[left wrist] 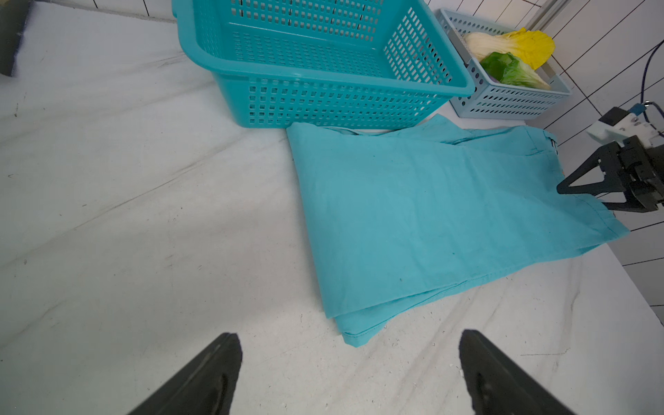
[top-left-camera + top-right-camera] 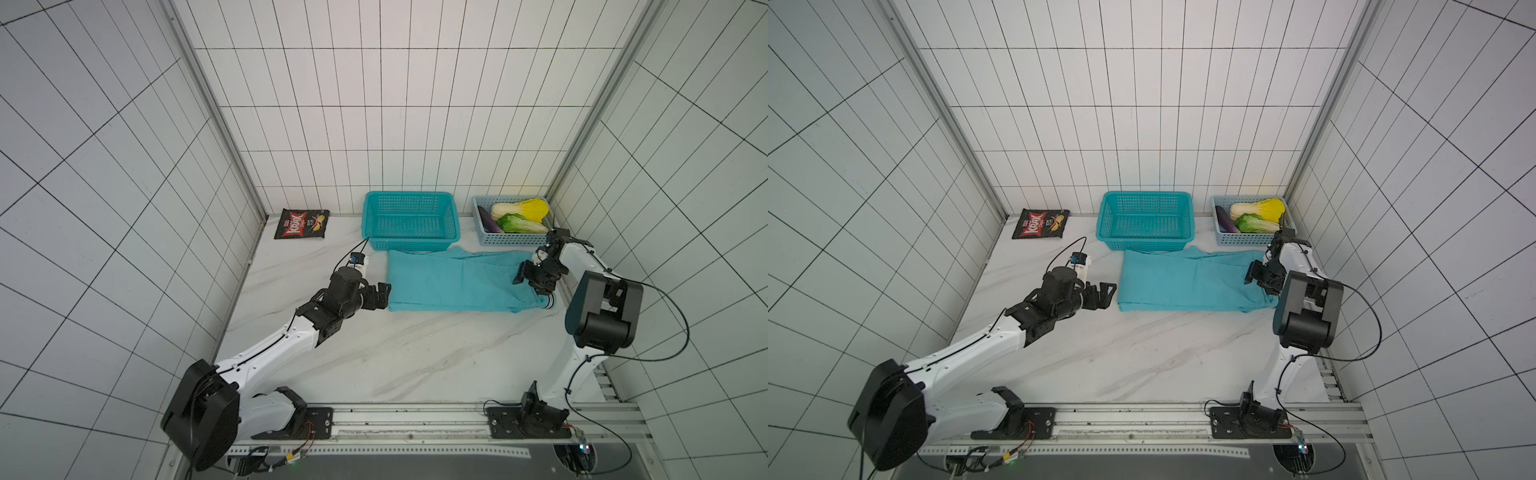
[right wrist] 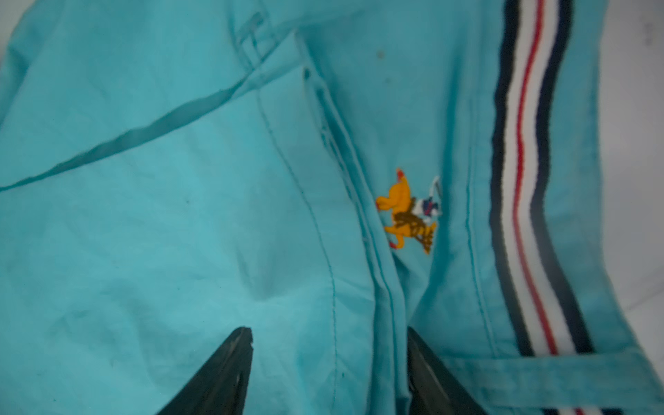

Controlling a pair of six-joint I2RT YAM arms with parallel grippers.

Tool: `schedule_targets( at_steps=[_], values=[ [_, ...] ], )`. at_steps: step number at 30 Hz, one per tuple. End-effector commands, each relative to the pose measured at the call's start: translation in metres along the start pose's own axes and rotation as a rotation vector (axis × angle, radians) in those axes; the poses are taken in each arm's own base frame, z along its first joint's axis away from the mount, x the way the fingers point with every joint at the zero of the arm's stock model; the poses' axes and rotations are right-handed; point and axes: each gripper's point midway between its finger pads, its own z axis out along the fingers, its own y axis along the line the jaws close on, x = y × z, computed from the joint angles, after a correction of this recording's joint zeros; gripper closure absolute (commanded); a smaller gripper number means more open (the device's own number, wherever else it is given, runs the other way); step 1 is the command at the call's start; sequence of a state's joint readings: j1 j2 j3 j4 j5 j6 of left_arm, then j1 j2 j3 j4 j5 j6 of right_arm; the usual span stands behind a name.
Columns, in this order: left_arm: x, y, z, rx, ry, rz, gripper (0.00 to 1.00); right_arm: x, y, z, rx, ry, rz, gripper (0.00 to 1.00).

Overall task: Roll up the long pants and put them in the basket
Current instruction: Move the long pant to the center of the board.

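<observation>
The long pants lie folded flat on the marble table, turquoise, legs to the left and waist to the right. My left gripper hovers wide open just off the leg-end corner, touching nothing. At the waist end, my right gripper presses down on the cloth. Its jaws stand apart with a seam fold between them, and one fingertip is tucked against that fold. Beside it are the striped waistband trim and a small orange embroidered logo.
A turquoise perforated basket stands just behind the pants, touching their far edge. A blue-grey basket with cabbages and an eggplant sits at the back right, near the right arm. A chips bag lies at the back left.
</observation>
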State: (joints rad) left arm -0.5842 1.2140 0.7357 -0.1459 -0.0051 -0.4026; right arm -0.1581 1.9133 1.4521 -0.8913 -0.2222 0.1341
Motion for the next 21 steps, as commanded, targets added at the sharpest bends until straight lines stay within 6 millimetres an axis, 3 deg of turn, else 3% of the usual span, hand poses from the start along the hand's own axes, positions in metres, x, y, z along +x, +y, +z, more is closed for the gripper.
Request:
schedule_targets(
  at_steps=[1,4,6,8,11,14,16,21],
  values=[
    [-0.018,-0.005,-0.003,0.011,-0.045,0.003,0.02,0.009,0.022,0.013,0.011,0.075,-0.093,0.47],
    [-0.021,0.000,-0.009,-0.013,-0.057,0.009,0.02,0.017,0.027,0.032,0.061,0.131,-0.123,0.70],
    [-0.026,0.006,-0.016,-0.031,-0.073,0.002,0.02,0.021,0.027,0.037,0.107,0.150,-0.127,0.77],
    [-0.030,0.012,-0.022,-0.052,-0.089,-0.001,0.02,0.023,0.044,0.036,0.065,0.143,-0.156,0.80],
    [-0.034,0.027,-0.030,-0.095,-0.123,-0.017,0.02,0.028,0.089,0.033,-0.026,0.133,-0.268,0.85],
    [-0.038,0.046,-0.039,-0.137,-0.144,-0.069,0.02,0.056,0.141,0.037,-0.106,0.190,-0.430,0.85],
    [-0.038,0.059,-0.046,-0.164,-0.157,-0.101,0.02,0.086,0.171,0.043,-0.162,0.240,-0.525,0.84],
    [-0.040,0.082,-0.061,-0.216,-0.224,-0.153,0.02,0.139,0.213,0.054,-0.252,0.335,-0.720,0.84]
  ],
)
